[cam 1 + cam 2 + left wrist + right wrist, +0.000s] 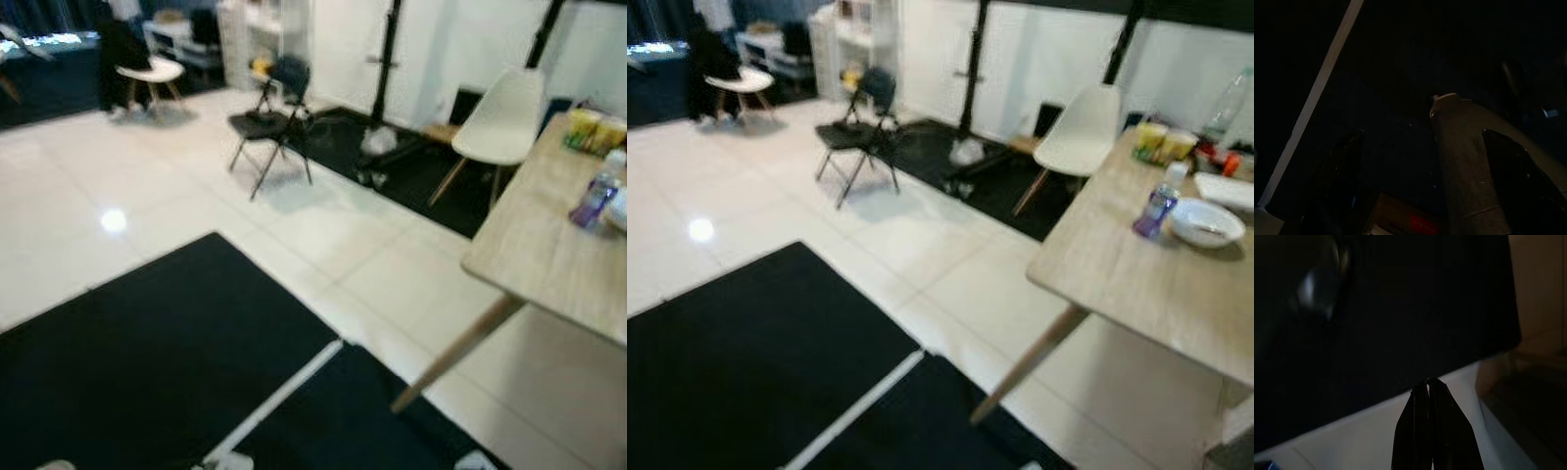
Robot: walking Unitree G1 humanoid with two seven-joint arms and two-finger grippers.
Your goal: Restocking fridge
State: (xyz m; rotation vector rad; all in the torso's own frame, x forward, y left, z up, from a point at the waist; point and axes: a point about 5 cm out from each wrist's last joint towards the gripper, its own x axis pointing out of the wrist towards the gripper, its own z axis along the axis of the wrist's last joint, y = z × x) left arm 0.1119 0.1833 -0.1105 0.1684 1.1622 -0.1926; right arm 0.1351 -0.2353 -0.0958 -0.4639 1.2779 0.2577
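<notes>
The right gripper [1428,384] hangs over the dark mat [1400,308] and a pale strip of floor, with its two black fingers pressed together at the tips and nothing between them. The left gripper [1425,147] hangs over dark flooring crossed by a white line [1317,93]; its fingers [1508,161] stand well apart, released, with a grey cylindrical part of the robot between them in the picture, though contact cannot be confirmed in the dark.

In the head views, black mats [167,362] cover the near floor, divided by a white strip [284,392], with glossy white tile beyond. A light wooden table [1136,274] with a slanted leg stands to the robot's right. On it rest a small bottle with a purple label [1157,208], a white bowl [1207,221] just beside the bottle, yellow-lidded cups [1164,140] at the far end and a clear bottle [1229,108] behind them. A white shell chair [1080,132] stands at the table's far end. Farther off are a black folding chair [274,122] and a white stool [149,73]. The views are blurred.
</notes>
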